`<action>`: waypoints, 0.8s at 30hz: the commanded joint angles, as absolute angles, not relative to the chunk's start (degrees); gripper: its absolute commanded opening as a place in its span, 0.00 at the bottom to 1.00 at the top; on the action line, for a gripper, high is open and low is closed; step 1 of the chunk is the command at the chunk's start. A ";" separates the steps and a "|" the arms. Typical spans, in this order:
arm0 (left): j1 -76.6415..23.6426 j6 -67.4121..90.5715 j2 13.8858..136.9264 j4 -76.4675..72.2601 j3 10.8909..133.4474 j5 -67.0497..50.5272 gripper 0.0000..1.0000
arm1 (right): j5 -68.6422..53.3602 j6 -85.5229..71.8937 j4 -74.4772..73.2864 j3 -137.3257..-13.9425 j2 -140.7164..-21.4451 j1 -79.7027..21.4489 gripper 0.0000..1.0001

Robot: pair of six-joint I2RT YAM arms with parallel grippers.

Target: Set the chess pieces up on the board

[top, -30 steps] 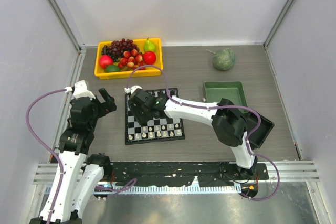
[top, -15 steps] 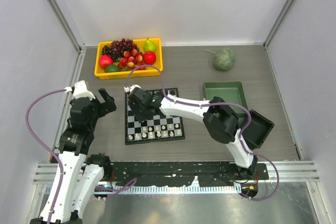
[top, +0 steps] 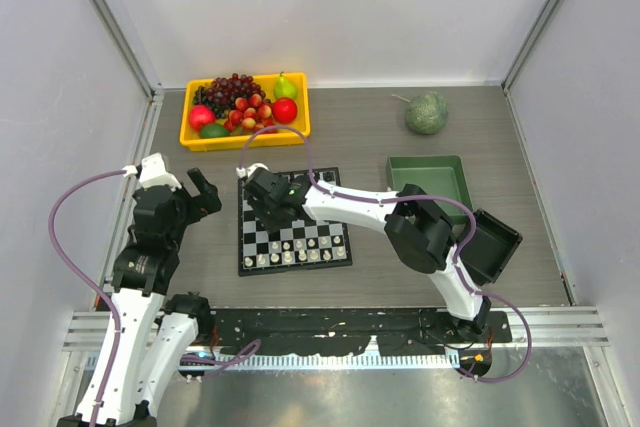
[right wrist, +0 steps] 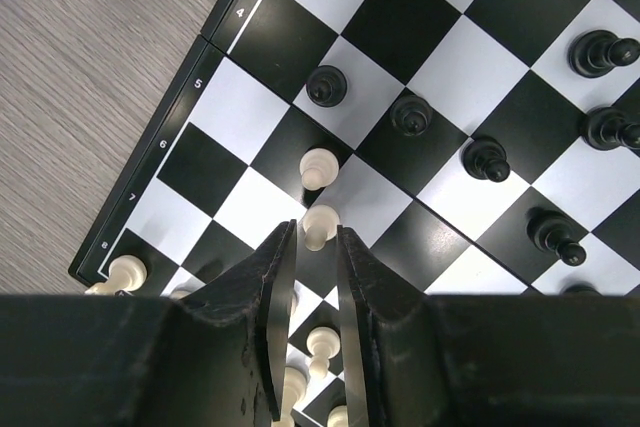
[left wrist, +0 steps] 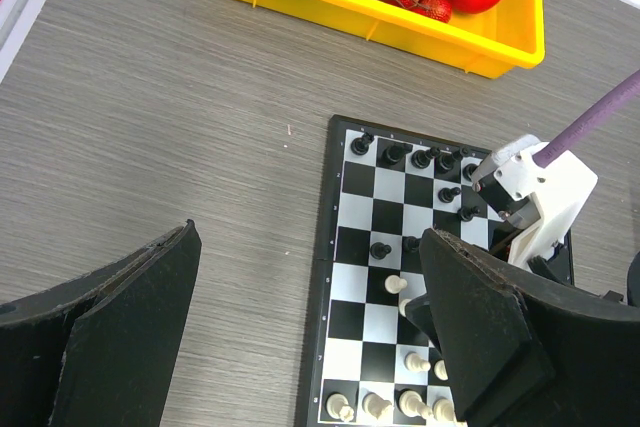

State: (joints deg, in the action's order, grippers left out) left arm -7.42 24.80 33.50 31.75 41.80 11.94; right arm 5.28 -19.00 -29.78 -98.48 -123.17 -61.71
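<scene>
the board (top: 294,222) lies flat on the table (top: 380,127) between the two arms. it is square, so no side is the longer, and its edges run almost in line with the table's, turned only slightly. the cream pieces (top: 295,255) stand along its near side, toward the arm bases. the black pieces (left wrist: 392,154) stand along the far side, toward the yellow tray (top: 245,138). every piece that shows is upright.

the yellow tray holds fruit: dark grapes (top: 232,87), small red fruits (top: 248,112), two bigger red ones and a green pear (top: 286,85). a green tray (top: 430,159) sits right of the board, with a round green fruit (top: 427,112) beyond it; only the top view shows these two.

the right gripper (right wrist: 317,237) hangs over the board's left part, its jaws drawn to a thin gap. both wrist views show a cream pawn (right wrist: 320,217) right at the tips; whether it is pinched i cannot tell. the left gripper (left wrist: 310,337) hovers over the table left of the board, jaws spread wide, holding nothing.
</scene>
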 commanded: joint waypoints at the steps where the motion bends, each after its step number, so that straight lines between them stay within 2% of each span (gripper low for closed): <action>1: -7.03 23.82 33.22 29.97 41.84 12.30 0.99 | 5.10 -18.02 -29.79 -101.25 -123.05 -61.79 0.29; 6: -7.03 23.82 33.13 29.97 41.66 12.22 0.99 | 4.57 -18.19 -29.79 -101.42 -123.57 -61.79 0.28; 11: -7.03 23.82 33.05 29.97 41.75 12.30 0.99 | 3.96 -18.11 -29.88 -101.34 -123.05 -61.79 0.15; 13: -7.03 23.82 33.13 29.97 41.66 12.30 0.99 | 3.69 -18.11 -29.88 -100.99 -122.44 -61.96 0.13; 24: -6.94 23.82 33.13 29.97 41.66 12.30 0.99 | 3.78 -18.37 -28.04 -98.00 -119.36 -64.24 0.12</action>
State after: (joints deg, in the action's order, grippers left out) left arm -7.38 24.80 33.47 31.75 41.80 11.94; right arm 3.77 -18.35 -29.65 -98.59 -123.37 -62.59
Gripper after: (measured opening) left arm 0.993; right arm 0.154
